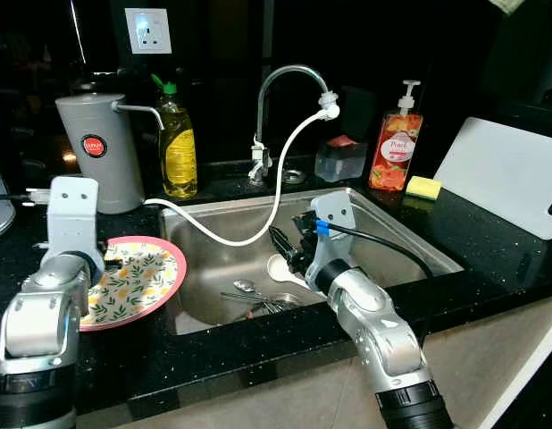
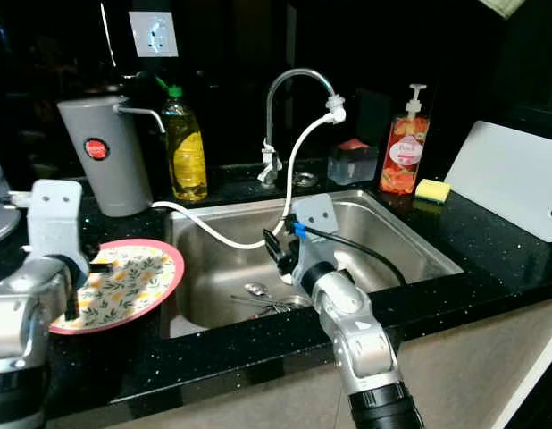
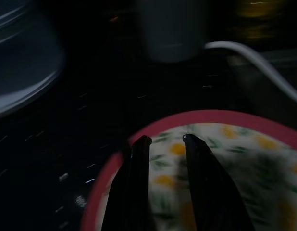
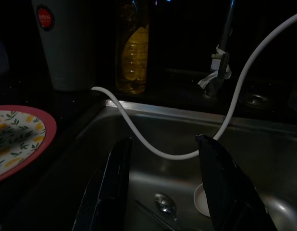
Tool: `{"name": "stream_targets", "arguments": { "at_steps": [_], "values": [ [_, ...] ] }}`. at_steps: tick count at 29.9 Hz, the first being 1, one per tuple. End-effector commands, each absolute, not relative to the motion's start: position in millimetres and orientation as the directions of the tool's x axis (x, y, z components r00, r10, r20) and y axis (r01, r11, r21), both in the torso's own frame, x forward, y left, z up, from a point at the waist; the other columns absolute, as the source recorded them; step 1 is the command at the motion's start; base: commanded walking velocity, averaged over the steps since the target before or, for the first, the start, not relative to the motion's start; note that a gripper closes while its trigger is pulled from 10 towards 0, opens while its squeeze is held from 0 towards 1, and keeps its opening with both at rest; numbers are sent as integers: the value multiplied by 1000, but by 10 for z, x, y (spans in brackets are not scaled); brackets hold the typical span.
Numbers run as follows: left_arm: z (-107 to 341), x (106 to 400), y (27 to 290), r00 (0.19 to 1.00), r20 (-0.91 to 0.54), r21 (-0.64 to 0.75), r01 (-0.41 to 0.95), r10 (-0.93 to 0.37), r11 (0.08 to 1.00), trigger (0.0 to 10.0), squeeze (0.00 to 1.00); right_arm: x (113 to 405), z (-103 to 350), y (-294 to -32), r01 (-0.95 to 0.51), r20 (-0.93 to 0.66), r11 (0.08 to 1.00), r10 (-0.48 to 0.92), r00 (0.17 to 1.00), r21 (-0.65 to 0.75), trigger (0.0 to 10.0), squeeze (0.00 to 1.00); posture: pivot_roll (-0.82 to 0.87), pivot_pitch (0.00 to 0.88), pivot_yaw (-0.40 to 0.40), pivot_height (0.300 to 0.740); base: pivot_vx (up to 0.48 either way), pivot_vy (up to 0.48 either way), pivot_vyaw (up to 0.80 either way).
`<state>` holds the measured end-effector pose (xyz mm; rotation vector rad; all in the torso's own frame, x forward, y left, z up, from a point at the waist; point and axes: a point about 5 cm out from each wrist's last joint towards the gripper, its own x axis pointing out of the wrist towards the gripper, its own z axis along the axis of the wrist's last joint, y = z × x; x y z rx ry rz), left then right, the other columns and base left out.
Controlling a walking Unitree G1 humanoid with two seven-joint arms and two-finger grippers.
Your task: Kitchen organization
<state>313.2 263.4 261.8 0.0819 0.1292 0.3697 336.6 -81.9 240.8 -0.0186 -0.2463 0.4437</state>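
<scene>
We find the right pincer [image 4: 163,183] held level above the stainless steel sink [image 1: 419,241] with its two black fingers spread well apart and holding nothing. The metal spoons and cutlery [image 1: 258,299] lie on the sink floor just below and ahead of the fingertips, their long axes running roughly across the line of approach, and the round bowl of a white spoon sits beside the right-hand finger. We judge the right arm much the nearer for that cutlery. The left pincer [image 3: 165,144], fingers slightly apart and empty, hovers over the rim of the pink-edged floral plate [image 1: 142,277] on the black worktop [image 1: 490,250]. The white flexible hose [image 4: 139,130] crosses ahead of the right pincer. Both wrist views are dark, and the sink's edge cuts off part of the cutlery.
</scene>
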Motion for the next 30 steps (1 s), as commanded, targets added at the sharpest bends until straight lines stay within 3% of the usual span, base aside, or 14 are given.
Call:
{"name": "stream_targets", "arguments": {
  "at_steps": [1, 5, 6, 10, 11, 12, 19, 23, 30],
  "values": [
    [2573, 3098, 2796, 881, -157, 101, -436, 447, 894, 10000, 0, 3374, 2368, -811, -419, 225, 906, 423, 878, -64, 10000, 0, 67, 0, -7, 740, 0, 0, 0],
    [2457, 3136, 2840, 860, -205, 92, -459, 468, 884, 10000, 0, 3370, 2368, -806, -418, 227, 906, 423, 877, -69, 10000, 0, 49, 0, -1, 740, 0, 0, 0],
    [2431, 3155, 2828, 862, -214, 85, -452, 460, 888, 10000, 1000, 3364, 2374, -814, -417, 229, 906, 422, 877, -72, 10000, 0, 41, 0, 4, 740, 0, 0, 0],
    [2413, 3228, 2786, 867, -231, 90, -433, 441, 897, 10000, 1000, 3360, 2399, -850, -406, 240, 911, 412, 879, -78, 10000, 0, 34, 0, 18, 740, 0, 0, 0],
    [2410, 3244, 2777, 867, -234, 95, -429, 439, 898, 10000, 78, 3363, 2396, -860, -401, 240, 913, 408, 881, -78, 10000, 0, 34, 0, 22, 740, 0, 0, 0],
    [2410, 3255, 2767, 869, -236, 93, -425, 435, 900, 10000, 0, 3365, 2393, -871, -396, 241, 915, 402, 883, -77, 10000, 0, 34, 0, 22, 740, 0, 0, 0],
    [2414, 3285, 2747, 876, -243, 78, -411, 417, 908, 10000, 0, 3363, 2393, -876, -389, 246, 919, 394, 886, -71, 10000, 0, 36, 0, 30, 740, 0, 0, 0],
    [2343, 3340, 2782, 870, -310, -65, -422, 384, 904, 10000, 0, 3352, 2387, -849, -392, 248, 918, 395, 884, -66, 10000, 0, 28, 0, 33, 740, 0, 0, 0],
    [2276, 3344, 2836, 847, -341, -89, -461, 408, 883, 10000, 0, 3350, 2379, -881, -380, 247, 923, 383, 890, -64, 10000, 0, 29, 0, 40, 740, 0, 0, 0]
  ]
}}
